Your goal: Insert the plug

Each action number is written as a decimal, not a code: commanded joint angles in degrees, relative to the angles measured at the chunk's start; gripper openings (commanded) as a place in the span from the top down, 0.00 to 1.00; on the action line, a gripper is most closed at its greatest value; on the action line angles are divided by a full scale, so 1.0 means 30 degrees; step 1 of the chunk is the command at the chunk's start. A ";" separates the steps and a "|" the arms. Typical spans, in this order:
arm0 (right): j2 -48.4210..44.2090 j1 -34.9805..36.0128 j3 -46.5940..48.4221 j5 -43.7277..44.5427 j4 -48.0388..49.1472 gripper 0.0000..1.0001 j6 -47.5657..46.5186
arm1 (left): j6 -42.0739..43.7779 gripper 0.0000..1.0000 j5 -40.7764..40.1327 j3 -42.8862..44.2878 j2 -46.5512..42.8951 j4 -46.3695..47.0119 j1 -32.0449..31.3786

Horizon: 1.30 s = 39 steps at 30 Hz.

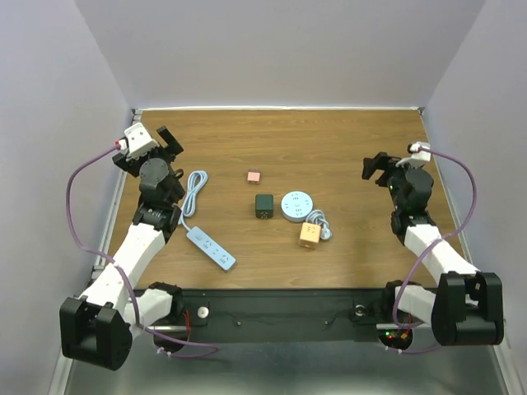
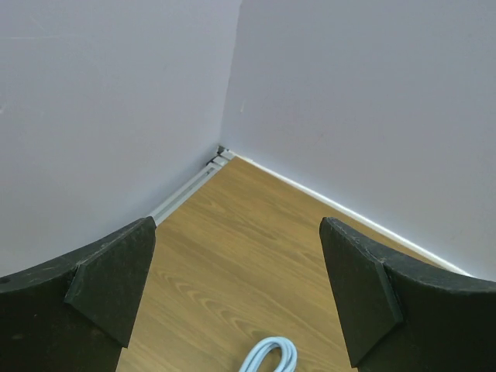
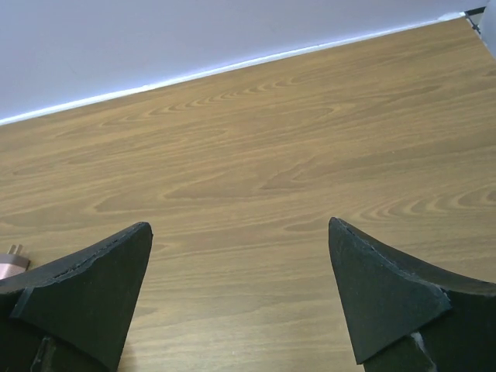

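A small pink plug adapter (image 1: 254, 175) lies mid-table; its edge shows at the left of the right wrist view (image 3: 11, 260). A dark cube adapter (image 1: 263, 205) sits beside a round pale-blue socket (image 1: 296, 206). An orange cube socket (image 1: 310, 235) with a white cord lies in front of them. A pale-blue power strip (image 1: 211, 248) lies at the front left, and its coiled cable (image 1: 194, 193) also shows in the left wrist view (image 2: 271, 355). My left gripper (image 1: 169, 140) (image 2: 236, 225) is open and empty at the far left. My right gripper (image 1: 375, 167) (image 3: 239, 225) is open and empty at the right.
Grey walls enclose the wooden table (image 1: 329, 140) on three sides; the left wrist view faces the back left corner (image 2: 222, 152). A dark bar runs along the table's front edge (image 1: 280, 300).
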 commanded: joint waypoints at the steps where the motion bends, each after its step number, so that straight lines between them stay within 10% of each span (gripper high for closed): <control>1: 0.1229 0.0758 0.3117 -0.0476 -0.2155 0.00 -0.0698 | -0.0675 0.01 -0.2080 0.1394 0.0096 -0.0372 -0.0307; 18: 0.9897 1.1833 1.3724 0.3246 -0.9833 0.00 0.3166 | -0.8883 0.07 0.2627 0.0518 -0.0663 -0.6088 -0.0806; 39: 1.7638 1.4532 2.1262 0.0874 -1.9303 0.02 0.4135 | -0.9617 0.08 0.4594 -0.0772 -0.2275 -0.6939 -0.0865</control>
